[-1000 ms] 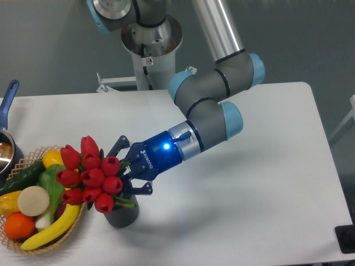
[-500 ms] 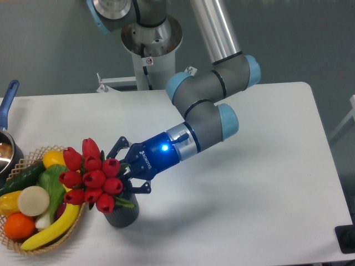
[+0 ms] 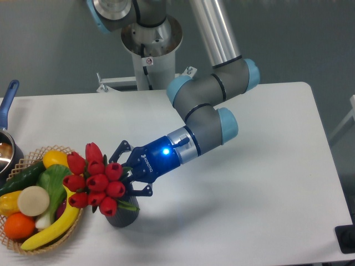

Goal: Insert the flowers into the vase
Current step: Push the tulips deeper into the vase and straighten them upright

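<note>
The flowers (image 3: 95, 180) are a tight bunch of red tulip buds with green stems, tilted to the left over the vase. The vase (image 3: 123, 215) is a small dark grey cylinder at the front left of the table, mostly hidden by the buds and the gripper. My gripper (image 3: 126, 176) is shut on the green stems just right of the buds, right above the vase mouth. The stem ends appear to reach into the mouth, but the buds hide it.
A wicker basket (image 3: 22, 244) with yellow, green and orange fruit and vegetables sits just left of the vase, touching the buds' edge in view. A metal pot with a blue handle (image 3: 8, 102) is at the far left edge.
The gripper and the bunch have moved slightly down and to the right, closer to the vase mouth. The arm's elbow has shifted a little left.
</note>
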Action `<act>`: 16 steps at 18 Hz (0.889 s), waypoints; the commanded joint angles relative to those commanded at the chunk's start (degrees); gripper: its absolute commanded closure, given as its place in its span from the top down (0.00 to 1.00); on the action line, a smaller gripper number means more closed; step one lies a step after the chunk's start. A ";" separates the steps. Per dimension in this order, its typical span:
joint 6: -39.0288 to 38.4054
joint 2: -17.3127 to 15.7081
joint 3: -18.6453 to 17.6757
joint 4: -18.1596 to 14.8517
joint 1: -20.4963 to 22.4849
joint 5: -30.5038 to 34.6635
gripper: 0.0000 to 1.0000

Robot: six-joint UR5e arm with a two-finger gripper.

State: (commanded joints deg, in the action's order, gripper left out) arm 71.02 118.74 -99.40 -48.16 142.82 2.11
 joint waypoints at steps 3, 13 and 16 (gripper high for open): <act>0.00 0.18 -0.09 0.00 0.09 0.26 0.30; 3.43 0.53 -2.20 0.00 0.35 1.14 0.34; 3.60 0.44 -2.55 0.00 0.35 1.14 0.34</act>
State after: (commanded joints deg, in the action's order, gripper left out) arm 74.62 119.18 -101.95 -48.16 143.17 3.25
